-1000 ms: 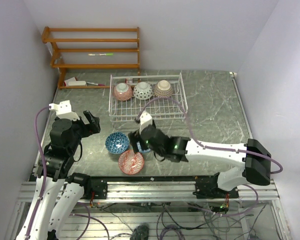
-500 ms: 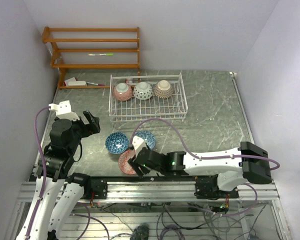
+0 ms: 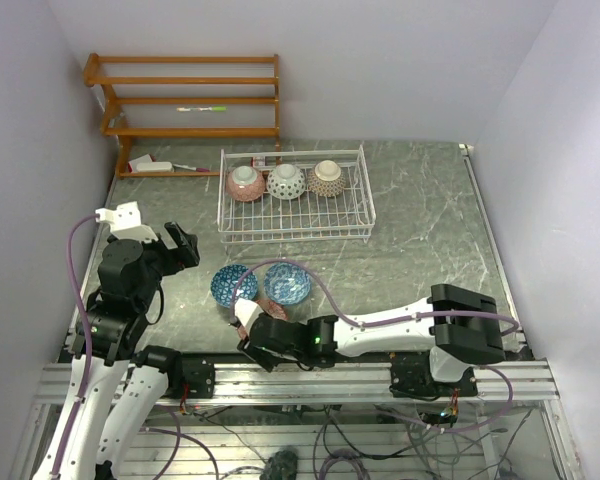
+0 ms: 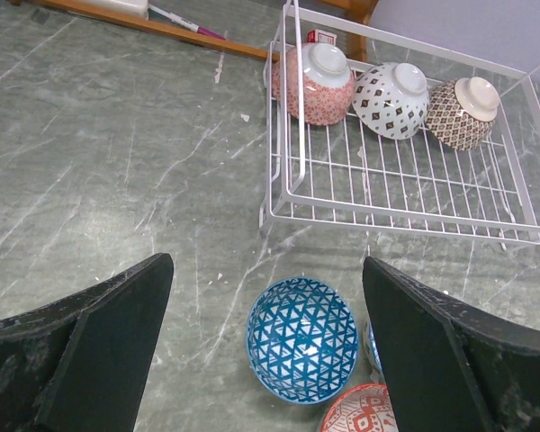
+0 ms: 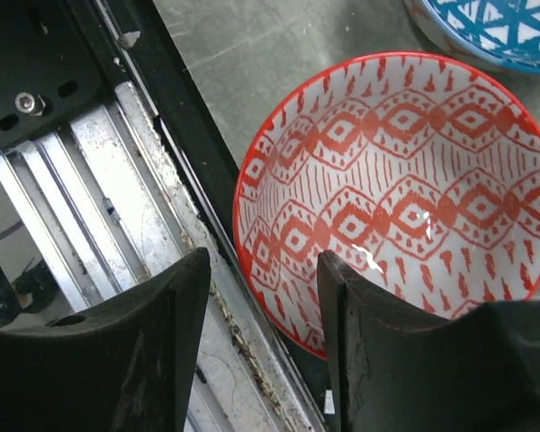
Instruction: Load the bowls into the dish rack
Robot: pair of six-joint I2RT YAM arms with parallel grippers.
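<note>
Right gripper [image 5: 263, 270] sits low, jaws part-open astride the near rim of the red bowl [image 5: 405, 171], one finger inside, probably set for a rim pinch toward the rack [image 3: 295, 215], where three bowls [image 4: 391, 85] sit upturned; nothing grasped yet. Left gripper [image 4: 268, 265] hangs wide open, empty. Top view hides most of the red bowl under the arm.

robotics lab test cell, by every sign: boxed in by plain pale wall panels [image 3: 380, 60], floored with a grey marbled tabletop [image 3: 430, 230], fronted by an aluminium rail [image 3: 310, 380] over tangled cables [image 3: 340, 440], with left arm [image 3: 120, 290] and right arm [image 3: 400, 322] bolted on and a staged dish rack [image 3: 300, 215].
</note>
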